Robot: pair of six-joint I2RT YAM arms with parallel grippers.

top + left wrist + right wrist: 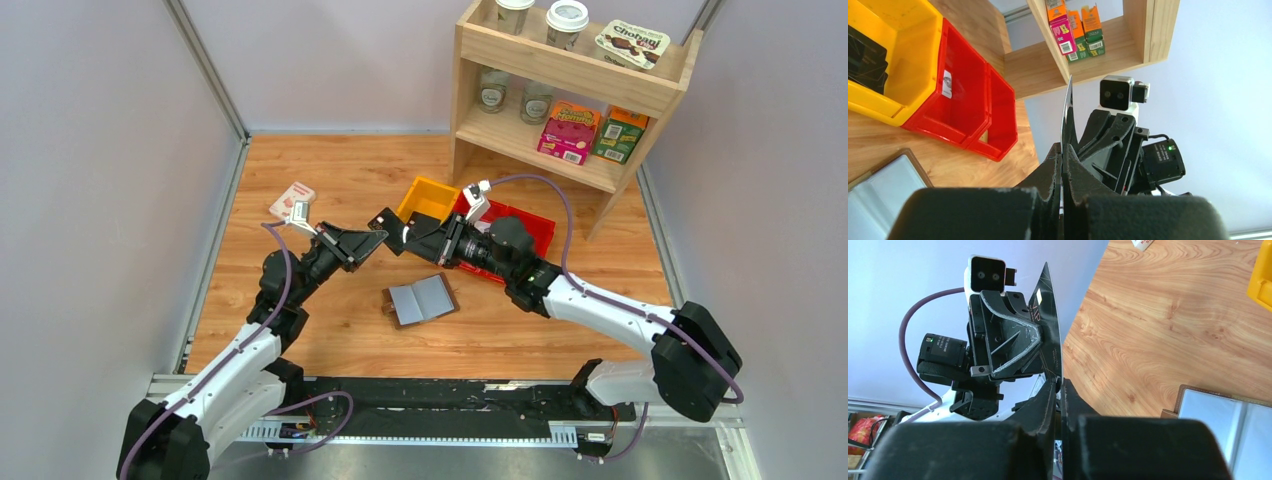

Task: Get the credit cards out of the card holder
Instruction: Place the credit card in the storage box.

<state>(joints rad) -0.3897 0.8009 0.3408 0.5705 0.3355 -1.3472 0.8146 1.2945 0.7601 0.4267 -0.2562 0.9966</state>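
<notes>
The brown card holder (pixel 422 300) lies open on the wooden table, grey-blue panels up; it also shows in the left wrist view (pixel 883 195) and the right wrist view (pixel 1228 420). A black credit card (pixel 1048 315) is held in the air above the table, edge-on in the left wrist view (pixel 1067 110). My left gripper (pixel 368 242) (pixel 1063 150) is shut on one end of it. My right gripper (pixel 394 226) (pixel 1060 385) faces it and is shut on the other end. Both grippers meet just beyond the card holder's far left corner.
A yellow bin (pixel 430 195) holding dark cards (pixel 865 60) and a red bin (pixel 525 225) stand behind the grippers. A white-and-red small box (pixel 292 202) lies at the far left. A wooden shelf (pixel 570 90) with cups, jars and cartons stands at the back right.
</notes>
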